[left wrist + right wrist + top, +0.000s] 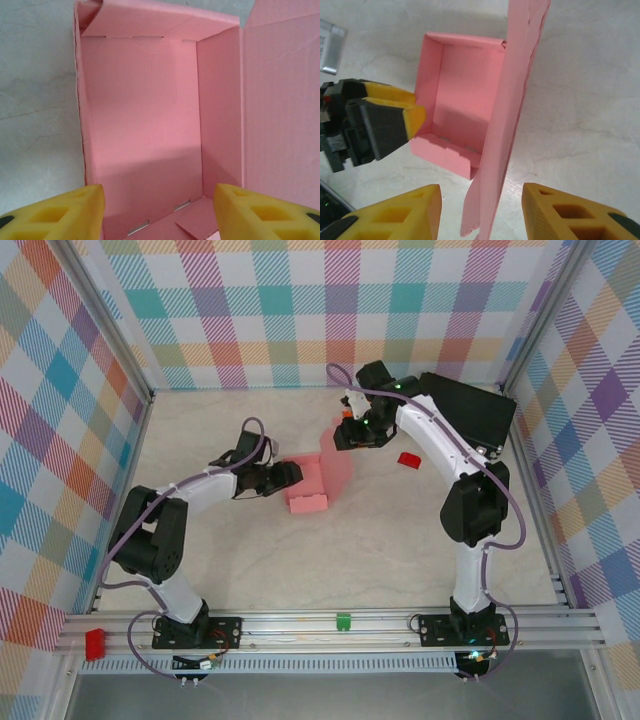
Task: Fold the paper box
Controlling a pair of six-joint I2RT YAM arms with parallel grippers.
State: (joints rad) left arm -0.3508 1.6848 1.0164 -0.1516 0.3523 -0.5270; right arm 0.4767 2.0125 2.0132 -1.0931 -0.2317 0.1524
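**Right claw** (pixel 481 200): fingers parted, gripping nothing. The upright lid panel (pixel 517 75) of the paper box (pixel 462 90) stands edge-on in the gap between them and looks clear of both pads. The panel's long axis runs straight ahead of the claw.

**Tray:** just beyond, to the claw's left, the box's open tray rests on the table (pixel 590 125).

**Left claw** (pixel 159 195): at the tray's left wall, likewise parted and holding nothing, with the tray's hollow directly ahead of it.

**Judgement:** the right claw is nearer the lid, so it is placed to tip the lid leftward over the tray.
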